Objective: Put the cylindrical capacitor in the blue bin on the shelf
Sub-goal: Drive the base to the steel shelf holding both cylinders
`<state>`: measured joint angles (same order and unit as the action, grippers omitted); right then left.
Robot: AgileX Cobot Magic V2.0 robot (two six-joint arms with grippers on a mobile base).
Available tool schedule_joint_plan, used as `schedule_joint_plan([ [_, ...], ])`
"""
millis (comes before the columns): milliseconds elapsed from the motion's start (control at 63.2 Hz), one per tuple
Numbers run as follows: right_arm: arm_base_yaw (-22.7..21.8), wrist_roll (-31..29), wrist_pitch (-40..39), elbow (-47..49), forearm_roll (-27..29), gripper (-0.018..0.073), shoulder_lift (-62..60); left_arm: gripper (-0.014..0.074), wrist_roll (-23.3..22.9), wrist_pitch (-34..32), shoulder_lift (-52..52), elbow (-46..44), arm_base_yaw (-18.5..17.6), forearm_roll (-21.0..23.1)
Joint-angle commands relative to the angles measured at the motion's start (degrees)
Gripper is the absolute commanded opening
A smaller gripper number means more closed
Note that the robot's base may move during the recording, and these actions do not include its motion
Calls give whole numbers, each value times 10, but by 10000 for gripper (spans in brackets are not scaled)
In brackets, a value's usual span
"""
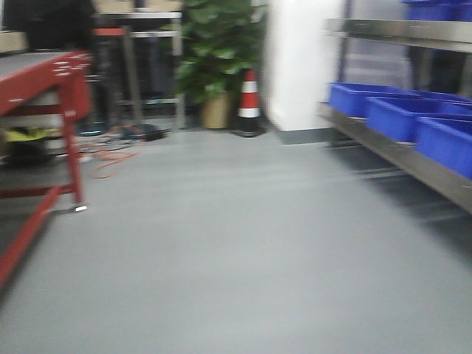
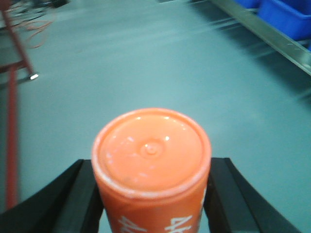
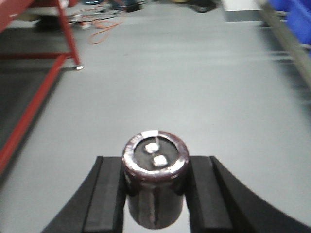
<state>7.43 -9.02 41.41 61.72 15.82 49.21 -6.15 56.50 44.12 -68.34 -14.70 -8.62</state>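
Dark cylindrical capacitor (image 3: 154,184), terminals up, sits pinched between your right gripper's (image 3: 155,204) pads. It looks rigid and smooth-sleeved, likely slippery, so grip it mid-body. Your left gripper (image 2: 151,204) clamps an orange canister (image 2: 151,150). Ahead-right of the right gripper, well apart, a blue bin (image 1: 394,118) sits on the shelf (image 1: 398,155). Grey floor (image 1: 221,243) lies between, and a red bench (image 1: 70,88) stands to the left.

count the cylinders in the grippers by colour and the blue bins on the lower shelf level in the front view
orange cylinder, in left gripper: 1
dark capacitor, in right gripper: 1
blue bins, lower level of the shelf: 4
total: 6
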Motion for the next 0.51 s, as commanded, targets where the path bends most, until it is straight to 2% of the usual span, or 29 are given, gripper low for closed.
schedule_joint_plan([
  [0, 1, -3, -16, 6, -2, -162, -2, -111, -3, -9, -2, -3, -3, 3],
  [490, 1, -3, -16, 6, -2, -162, -2, -111, -3, -9, -2, -3, -3, 3],
])
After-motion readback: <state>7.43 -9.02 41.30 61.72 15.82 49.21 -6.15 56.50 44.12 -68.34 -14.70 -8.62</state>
